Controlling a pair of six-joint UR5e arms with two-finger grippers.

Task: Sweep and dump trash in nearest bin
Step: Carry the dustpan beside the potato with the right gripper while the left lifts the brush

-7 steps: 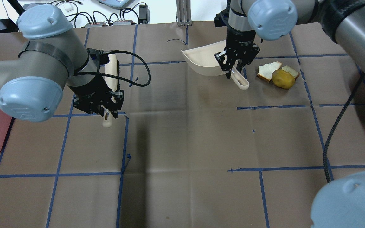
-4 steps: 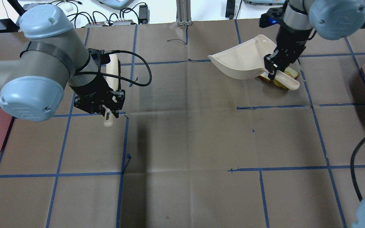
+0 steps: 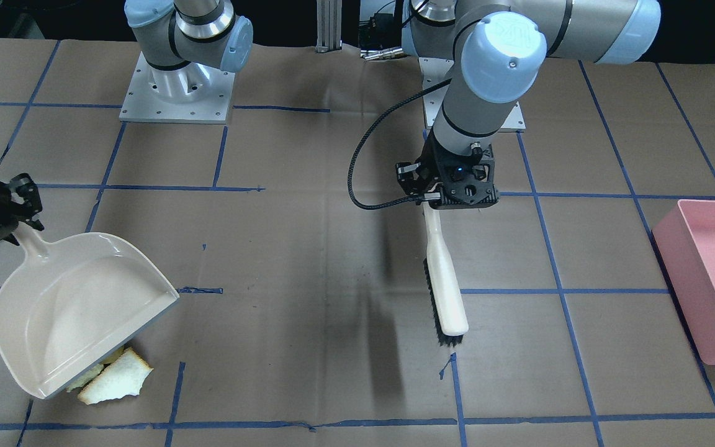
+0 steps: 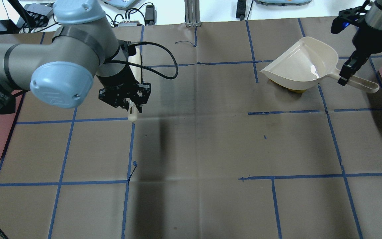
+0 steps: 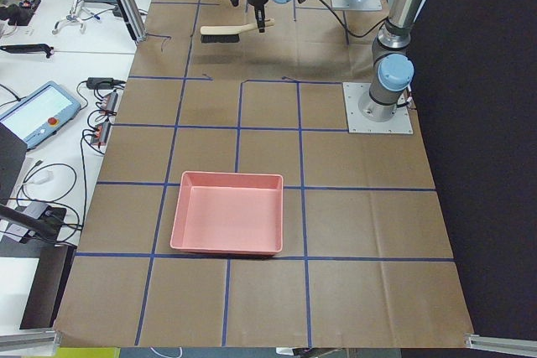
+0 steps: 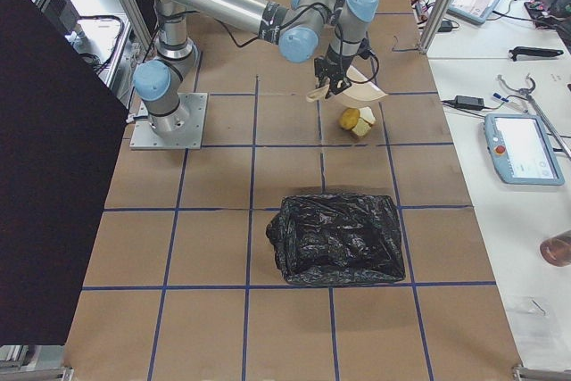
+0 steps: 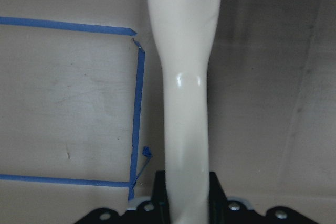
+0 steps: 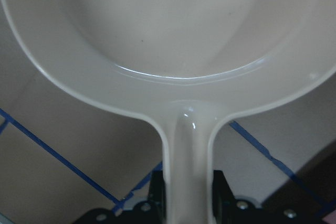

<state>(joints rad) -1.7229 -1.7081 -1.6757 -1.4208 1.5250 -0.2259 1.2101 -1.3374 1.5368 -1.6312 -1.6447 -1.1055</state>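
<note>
My right gripper (image 4: 343, 78) is shut on the handle of the cream dustpan (image 4: 302, 66) and holds it tilted over the trash at the far right. The dustpan also shows in the front view (image 3: 78, 310). A white bread slice (image 3: 118, 380) and a pale greenish slice (image 3: 83, 379) stick out from under the pan's lip. The yellow-brown potato lump (image 6: 349, 119) lies beside them, mostly hidden from above. My left gripper (image 4: 129, 107) is shut on the handle of a cream brush (image 3: 444, 292) with black bristles, held well above the table's left half, far from the trash.
A pink bin (image 3: 711, 279) stands at the table's end on my left. A bin lined with a black bag (image 6: 337, 236) stands at the end on my right, close to the trash. Blue tape lines grid the brown table cover. Cables lie beyond the far edge.
My right arm has carried the dustpan to the right, over the trash, which it now mostly covers from above. My left arm has shifted the brush a little right and farther away.
</note>
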